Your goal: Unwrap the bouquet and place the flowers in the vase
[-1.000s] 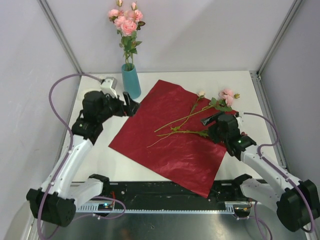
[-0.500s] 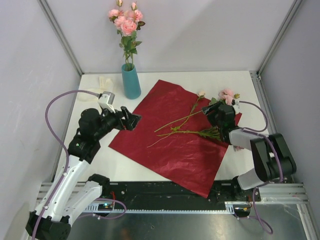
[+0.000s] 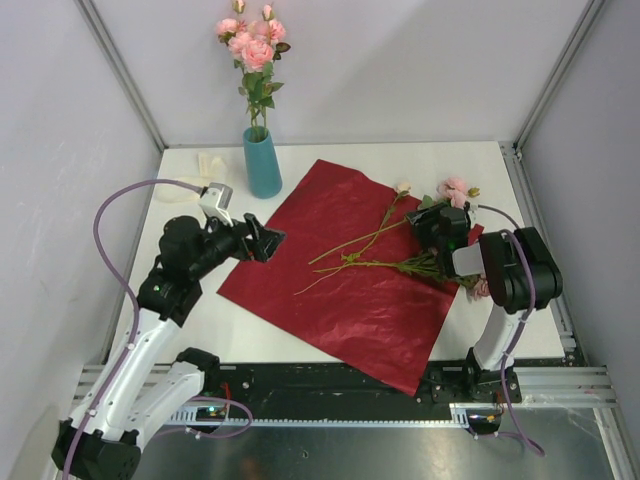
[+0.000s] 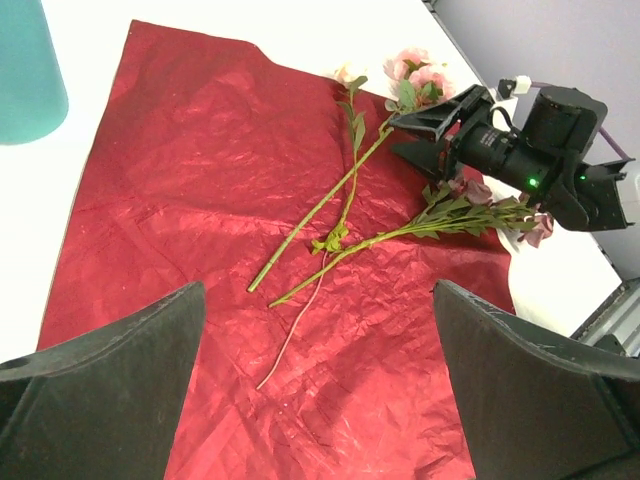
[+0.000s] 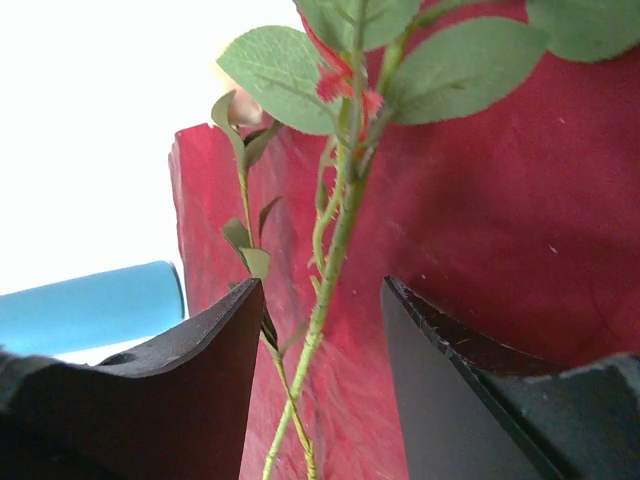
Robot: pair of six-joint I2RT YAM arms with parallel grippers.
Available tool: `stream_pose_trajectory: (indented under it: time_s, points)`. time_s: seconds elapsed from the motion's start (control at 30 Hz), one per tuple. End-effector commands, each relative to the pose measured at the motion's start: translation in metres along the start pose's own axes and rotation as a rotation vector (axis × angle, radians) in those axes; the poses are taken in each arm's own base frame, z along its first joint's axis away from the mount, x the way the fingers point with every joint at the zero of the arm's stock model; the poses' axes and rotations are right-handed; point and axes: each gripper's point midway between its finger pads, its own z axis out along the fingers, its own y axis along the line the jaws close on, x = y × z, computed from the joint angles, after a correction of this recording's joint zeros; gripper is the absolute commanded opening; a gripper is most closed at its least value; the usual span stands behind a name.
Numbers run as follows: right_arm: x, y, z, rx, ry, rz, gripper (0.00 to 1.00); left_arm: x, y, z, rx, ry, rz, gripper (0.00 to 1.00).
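We're closing right gripper [image 4: 400, 138] on a rose stem [image 5: 335, 250], far right; jaws straddle it, unclamped; left gripper [image 3: 262, 240], jaws wide apart, has backed off the vase [image 3: 262, 162].

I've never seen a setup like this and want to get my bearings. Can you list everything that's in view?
vase: one, teal, upright at the back left of the table.
flowers in the vase: one bunch, pink with green leaves.
paper sheet: one, dark red, crinkled, spread flat mid-table.
loose flowers: about three stems, green with pink, cream and mauve blooms, lying on the sheet's right half.
ribbon: one, cream, left of the vase, partly hidden.
table: one, white.
arms: two, black and white, left and right.
left pincer: open, at the sheet's left edge.
right pincer: open, straddling a green stem.
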Motion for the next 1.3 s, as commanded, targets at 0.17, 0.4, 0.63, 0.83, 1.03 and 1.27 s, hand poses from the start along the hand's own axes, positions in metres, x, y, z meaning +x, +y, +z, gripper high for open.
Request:
stream_pose_trajectory:
  time_s: [0.17, 0.4, 0.63, 0.83, 1.03, 1.27]
  points:
    - [-0.017, 0.010, 0.023, -0.065, -0.023, 0.081, 0.56, -0.003, -0.009, 0.005, 0.055, -0.001, 0.013, 1.00]
    - [-0.017, 0.008, 0.031, -0.084, -0.017, 0.086, 0.50, 0.002, -0.010, 0.007, 0.065, 0.017, 0.015, 1.00]
    - [-0.031, 0.029, 0.027, -0.166, -0.037, 0.070, 0.27, 0.004, -0.011, 0.007, 0.078, 0.023, 0.029, 1.00]
    - [-0.043, 0.063, 0.011, -0.259, -0.031, 0.017, 0.15, 0.007, -0.011, 0.007, 0.087, 0.030, 0.043, 0.99]
    - [-0.052, 0.097, -0.018, -0.312, -0.028, -0.060, 0.07, 0.007, -0.010, 0.008, 0.081, 0.031, 0.038, 0.97]
    - [-0.067, 0.133, -0.062, -0.337, -0.076, -0.167, 0.03, -0.008, -0.015, 0.004, 0.077, 0.003, 0.048, 0.96]
